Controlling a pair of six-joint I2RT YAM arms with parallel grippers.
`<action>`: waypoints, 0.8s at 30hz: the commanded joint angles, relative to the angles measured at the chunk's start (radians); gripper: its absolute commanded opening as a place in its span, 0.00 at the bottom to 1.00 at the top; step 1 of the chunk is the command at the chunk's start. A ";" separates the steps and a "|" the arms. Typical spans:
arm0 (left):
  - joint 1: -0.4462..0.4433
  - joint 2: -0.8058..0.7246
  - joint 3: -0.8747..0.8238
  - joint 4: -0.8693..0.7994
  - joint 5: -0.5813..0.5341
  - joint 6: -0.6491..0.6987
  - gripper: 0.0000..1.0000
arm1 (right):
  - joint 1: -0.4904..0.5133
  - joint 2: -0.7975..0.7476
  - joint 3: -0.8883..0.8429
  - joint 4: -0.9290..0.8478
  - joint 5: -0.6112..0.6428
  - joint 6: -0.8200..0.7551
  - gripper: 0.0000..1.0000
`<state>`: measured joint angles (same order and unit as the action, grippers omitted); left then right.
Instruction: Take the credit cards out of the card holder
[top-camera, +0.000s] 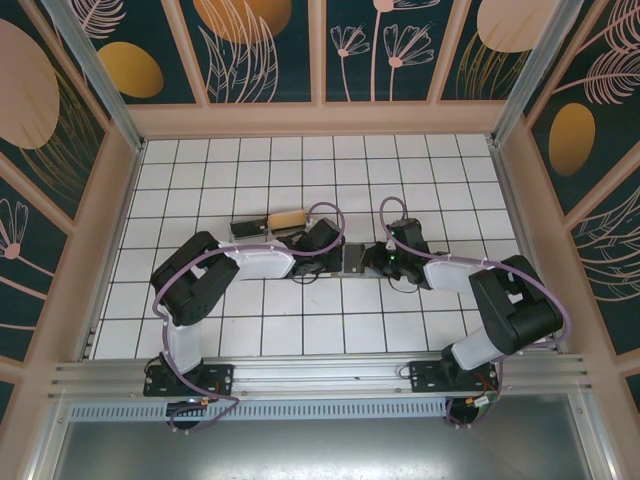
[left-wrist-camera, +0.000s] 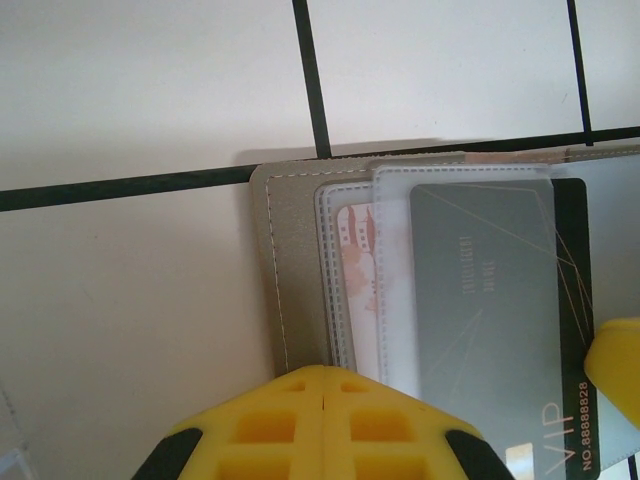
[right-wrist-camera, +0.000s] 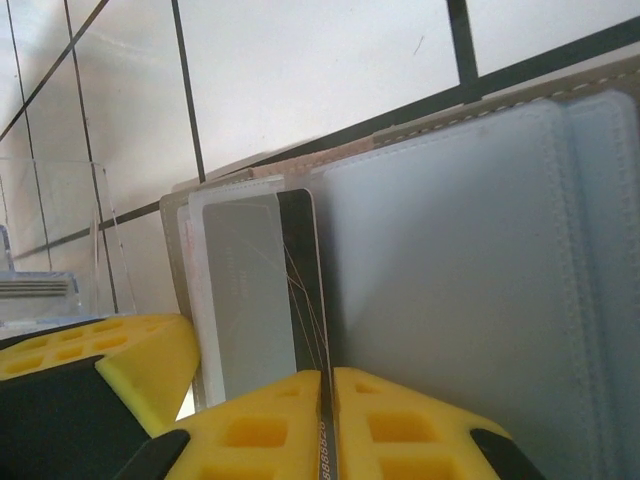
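Observation:
The card holder (top-camera: 351, 262) lies open and flat on the tiles between my two grippers; it is a beige stitched wallet (left-wrist-camera: 290, 260) with see-through plastic sleeves (right-wrist-camera: 460, 270). A grey credit card (left-wrist-camera: 490, 290) marked VIP sits in one sleeve, its dark striped edge sticking out. A pink-patterned card (left-wrist-camera: 355, 260) lies in the sleeve beside it. My left gripper (left-wrist-camera: 325, 378) is shut, tips down on the holder's left part. My right gripper (right-wrist-camera: 328, 385) is slightly open at the grey card's (right-wrist-camera: 250, 290) dark edge. The left gripper's yellow finger (right-wrist-camera: 140, 350) sits close beside the card.
A clear plastic box (right-wrist-camera: 60, 240) stands on the tiles just beyond the holder. At the back left lie a tan block (top-camera: 287, 218) and a dark flat thing (top-camera: 248, 228). Both arms meet at the table's middle; beige walls (top-camera: 110, 200) close the sides.

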<state>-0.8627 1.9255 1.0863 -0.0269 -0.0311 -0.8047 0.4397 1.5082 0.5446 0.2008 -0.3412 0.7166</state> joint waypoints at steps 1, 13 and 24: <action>0.005 0.036 0.012 -0.041 0.014 -0.004 0.00 | -0.004 0.020 0.005 0.021 -0.032 -0.017 0.15; 0.004 0.039 0.015 -0.036 0.023 -0.002 0.00 | 0.000 0.078 0.009 0.066 -0.081 -0.008 0.18; 0.004 0.038 0.011 -0.036 0.025 -0.004 0.00 | -0.001 0.056 0.011 0.058 -0.082 -0.012 0.20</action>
<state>-0.8627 1.9274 1.0885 -0.0273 -0.0277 -0.8047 0.4393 1.5612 0.5453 0.2588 -0.4103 0.7132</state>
